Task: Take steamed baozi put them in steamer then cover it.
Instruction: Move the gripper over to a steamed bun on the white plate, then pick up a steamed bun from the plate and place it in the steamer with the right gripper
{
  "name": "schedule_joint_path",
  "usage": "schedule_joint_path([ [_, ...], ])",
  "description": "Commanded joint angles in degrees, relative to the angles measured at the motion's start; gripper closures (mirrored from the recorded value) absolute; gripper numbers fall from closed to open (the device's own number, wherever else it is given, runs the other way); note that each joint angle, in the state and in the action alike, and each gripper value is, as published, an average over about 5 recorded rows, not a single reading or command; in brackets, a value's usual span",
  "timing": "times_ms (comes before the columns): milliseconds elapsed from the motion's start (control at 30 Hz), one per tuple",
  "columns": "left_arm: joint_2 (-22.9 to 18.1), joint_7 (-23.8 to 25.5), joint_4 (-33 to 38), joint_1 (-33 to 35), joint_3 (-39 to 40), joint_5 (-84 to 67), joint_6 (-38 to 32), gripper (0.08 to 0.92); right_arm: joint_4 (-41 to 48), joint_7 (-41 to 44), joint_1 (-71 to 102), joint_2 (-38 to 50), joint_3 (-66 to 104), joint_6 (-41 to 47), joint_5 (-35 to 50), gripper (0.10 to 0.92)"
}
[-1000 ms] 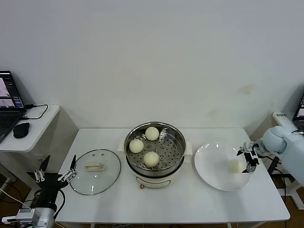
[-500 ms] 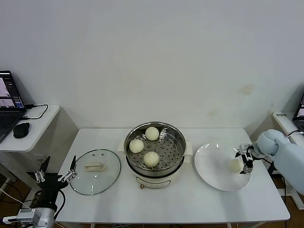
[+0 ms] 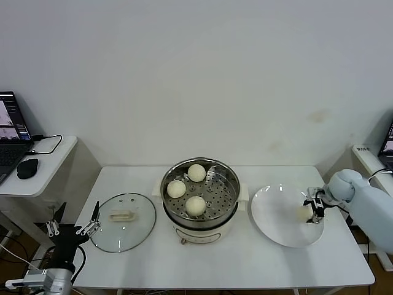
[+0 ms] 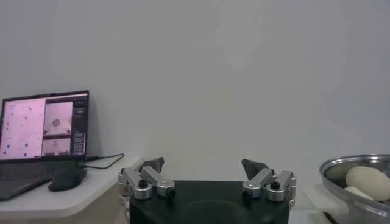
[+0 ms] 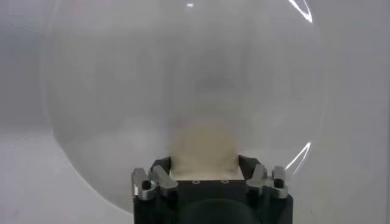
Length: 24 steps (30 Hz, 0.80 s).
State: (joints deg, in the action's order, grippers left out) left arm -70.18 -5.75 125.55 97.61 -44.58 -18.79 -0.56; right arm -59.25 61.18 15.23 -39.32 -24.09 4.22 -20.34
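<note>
The steamer (image 3: pixel 200 224) stands mid-table, its perforated tray holding three steamed baozi (image 3: pixel 196 205). A fourth steamed baozi (image 3: pixel 303 212) lies at the right side of a white plate (image 3: pixel 275 216). My right gripper (image 3: pixel 314 209) is down on that plate, and in the right wrist view its fingers are on both sides of the baozi (image 5: pixel 204 145), and the gripper (image 5: pixel 204 165) is still closing around it. The cover (image 3: pixel 123 228) lies flat on the table left of the steamer. My left gripper (image 3: pixel 70 222) waits open beyond the table's left edge, shown empty in its wrist view (image 4: pixel 204 168).
A side desk at the far left carries a laptop (image 3: pixel 12 138) and a mouse (image 3: pixel 27 167). The steamer's rim (image 4: pixel 359 163) with a baozi inside shows at the edge of the left wrist view. The plate lies near the table's right edge.
My right gripper slid slightly toward the baozi on the plate and its fingers began closing around it. The left arm, the cover and the steamer stayed put.
</note>
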Motion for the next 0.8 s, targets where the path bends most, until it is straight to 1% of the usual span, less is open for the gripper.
schedule_joint_path([
  [33, 0.01, 0.0, 0.24, 0.07, -0.04, 0.01, -0.02, 0.177, -0.32, 0.2, -0.73, 0.16, -0.05, 0.04, 0.41, 0.385],
  [233, 0.12, -0.03, 0.56, 0.14, -0.07, 0.01, -0.02, 0.177, -6.35, 1.7, -6.49, 4.36, -3.94, 1.84, 5.49, 0.415],
  [367, 0.12, -0.04, 0.85, 0.01, 0.19, 0.03, 0.01, 0.177, -12.47, 2.87, -14.58, 8.69, -11.32, 5.18, 11.6, 0.422],
  [500, 0.13, -0.04, 1.09, -0.13, 0.57, 0.16, 0.04, 0.177, -19.21, 2.72, -26.58, 11.41, -21.57, 10.25, 18.88, 0.423],
  [633, 0.19, -0.06, 1.35, -0.23, 0.91, 0.38, 0.11, 0.177, -25.99, 1.51, -41.35, 11.42, -33.85, 14.53, 27.32, 0.423],
  [800, 0.15, -0.12, 1.72, -0.52, 1.6, 0.9, 0.28, 0.177, -33.39, -1.01, -56.54, 7.08, -45.46, 19.4, 38.67, 0.415],
])
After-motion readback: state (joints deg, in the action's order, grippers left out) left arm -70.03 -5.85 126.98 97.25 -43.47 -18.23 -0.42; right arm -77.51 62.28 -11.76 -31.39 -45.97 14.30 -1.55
